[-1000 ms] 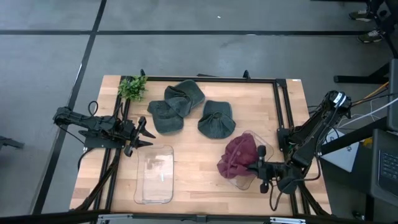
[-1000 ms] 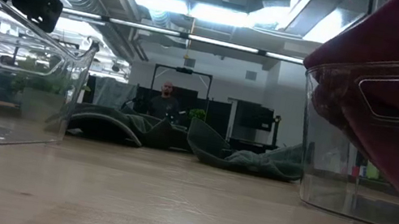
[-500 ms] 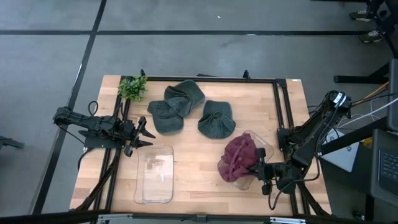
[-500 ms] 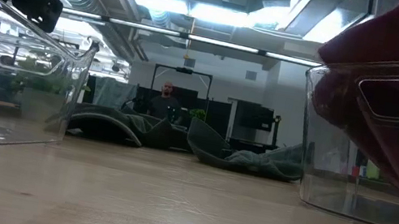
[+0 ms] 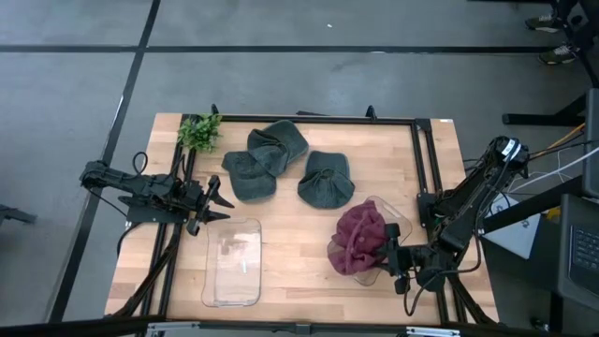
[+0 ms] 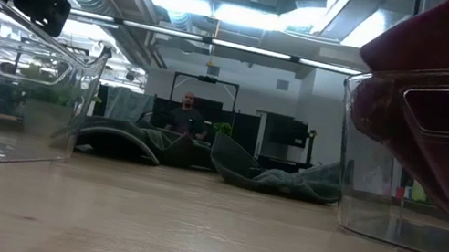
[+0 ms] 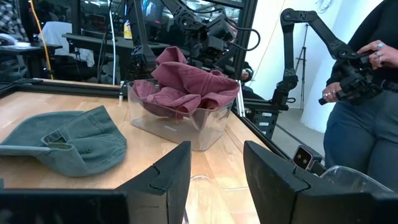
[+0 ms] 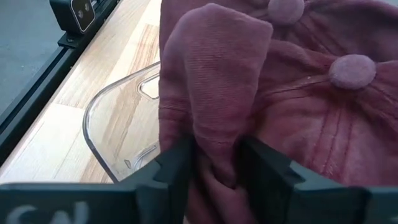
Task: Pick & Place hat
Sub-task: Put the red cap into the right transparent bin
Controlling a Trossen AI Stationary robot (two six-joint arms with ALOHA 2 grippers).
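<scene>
Maroon cloth of the hat [image 5: 359, 240] heaps in the clear bin [image 5: 383, 210] near the bench's front right corner, a fold between the right hand's [image 5: 389, 258] narrowly parted fingers, far from the half-open left hand [image 5: 217, 197].

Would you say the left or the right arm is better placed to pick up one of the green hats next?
Probably the left. The left gripper stands open right beside the nearest green hat, holding nothing. The right gripper is farther away, with the maroon hat in the clear bin between its fingers.
</scene>
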